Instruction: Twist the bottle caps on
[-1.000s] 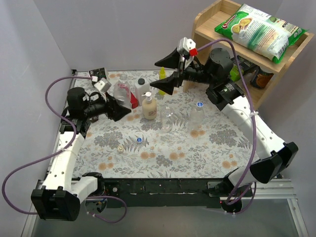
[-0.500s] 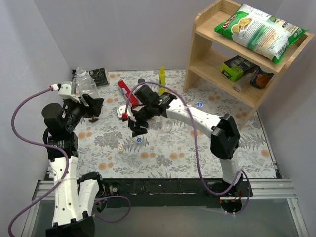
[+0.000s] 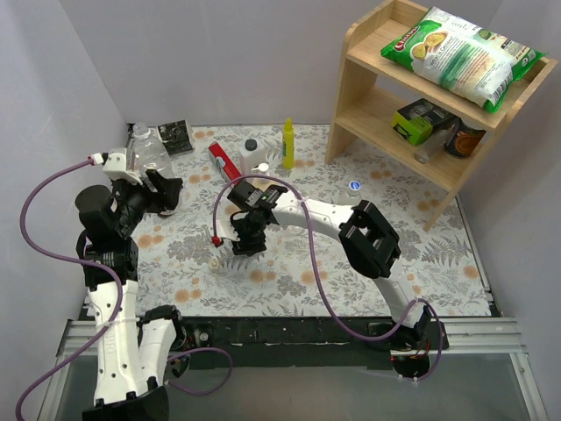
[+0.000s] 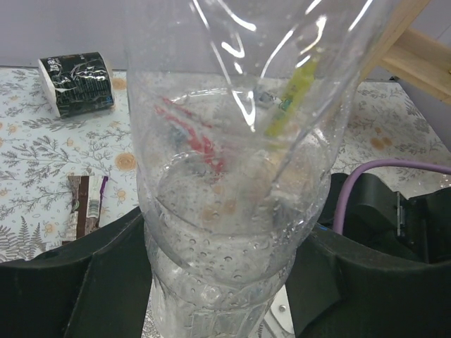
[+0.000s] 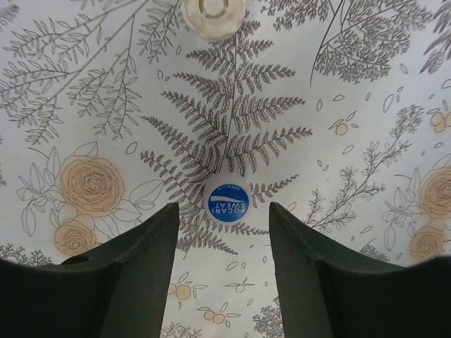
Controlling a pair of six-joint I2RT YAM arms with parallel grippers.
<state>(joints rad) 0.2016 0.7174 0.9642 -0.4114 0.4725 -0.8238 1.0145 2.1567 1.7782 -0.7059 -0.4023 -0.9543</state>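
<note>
bottle [image 4: 236, 141] clamped in l gripper [image 4: 224, 296] — r gripper [image 5: 223, 215] part open over blue cap [image 5: 229, 203].

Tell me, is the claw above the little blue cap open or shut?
Open. The right gripper holds its fingers apart, the blue cap showing in the gap.

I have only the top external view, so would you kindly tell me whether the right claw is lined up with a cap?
Observer: Yes; the right wrist view shows the right claw open, with the blue cap between its fingers.
Operator: Thank you. Is another cap near it?
Observer: A pale cap lies just ahead, at that view's top edge.
Operator: And the other arm?
Observer: The left claw is shut on a clear bottle with droplets inside.
</note>
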